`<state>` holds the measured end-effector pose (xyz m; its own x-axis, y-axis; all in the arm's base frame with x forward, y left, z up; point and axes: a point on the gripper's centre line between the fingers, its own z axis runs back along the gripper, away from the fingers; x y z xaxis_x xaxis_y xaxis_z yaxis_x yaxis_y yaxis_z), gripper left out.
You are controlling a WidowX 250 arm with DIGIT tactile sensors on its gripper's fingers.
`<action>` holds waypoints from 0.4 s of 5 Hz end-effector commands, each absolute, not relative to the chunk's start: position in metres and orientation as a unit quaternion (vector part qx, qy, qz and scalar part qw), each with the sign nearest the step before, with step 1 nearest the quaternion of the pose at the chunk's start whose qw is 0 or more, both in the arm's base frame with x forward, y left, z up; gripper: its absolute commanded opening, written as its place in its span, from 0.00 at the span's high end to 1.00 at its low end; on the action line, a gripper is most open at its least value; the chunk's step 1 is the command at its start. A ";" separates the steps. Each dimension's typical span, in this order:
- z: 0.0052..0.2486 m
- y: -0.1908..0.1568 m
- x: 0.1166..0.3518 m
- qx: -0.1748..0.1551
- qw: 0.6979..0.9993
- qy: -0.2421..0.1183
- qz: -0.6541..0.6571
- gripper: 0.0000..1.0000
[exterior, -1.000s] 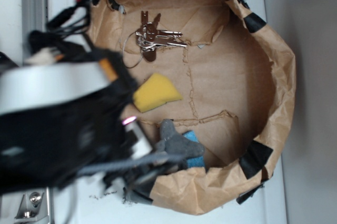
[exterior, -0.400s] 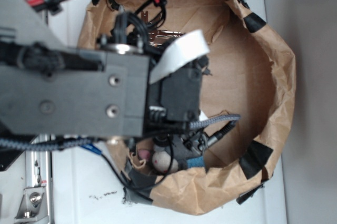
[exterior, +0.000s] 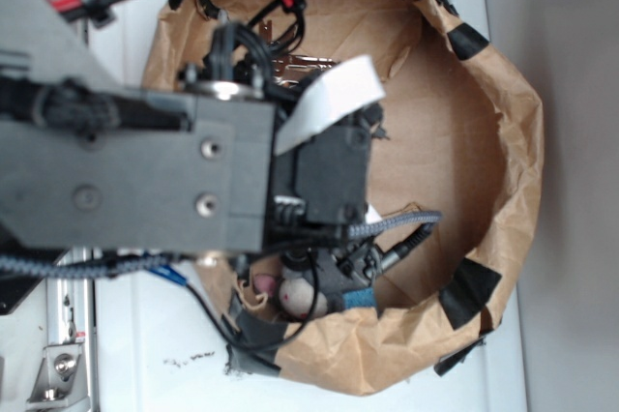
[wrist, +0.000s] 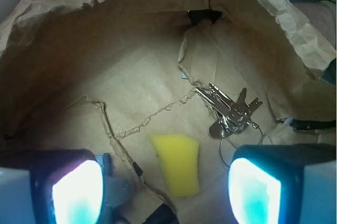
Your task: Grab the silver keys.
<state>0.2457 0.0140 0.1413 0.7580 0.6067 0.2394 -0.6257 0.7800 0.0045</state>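
you are hovering with the jaws apart and empty over the paper-lined basket [wrist: 274, 19]. the silver keys [wrist: 230, 111] are lying on its floor near the wall, just beside the yellow sponge [wrist: 177, 162]. you are needing to shift toward the keys and straddle the whole bunch before descending, keeping clear of the sponge.

Wrist view: silver keys [wrist: 230, 112] lie on the floor of the paper bin [wrist: 131, 50], right of centre frame. Sponge [wrist: 177, 163] lies lower centre, down-left of the keys, apart from them. Gripper [wrist: 167, 192] fingers at lower left and lower right corners, sponge between them.
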 end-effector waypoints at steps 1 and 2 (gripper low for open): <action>0.110 0.036 0.258 0.056 0.922 -0.132 0.361 0.00; 0.089 0.054 0.224 0.062 0.921 -0.126 0.363 0.00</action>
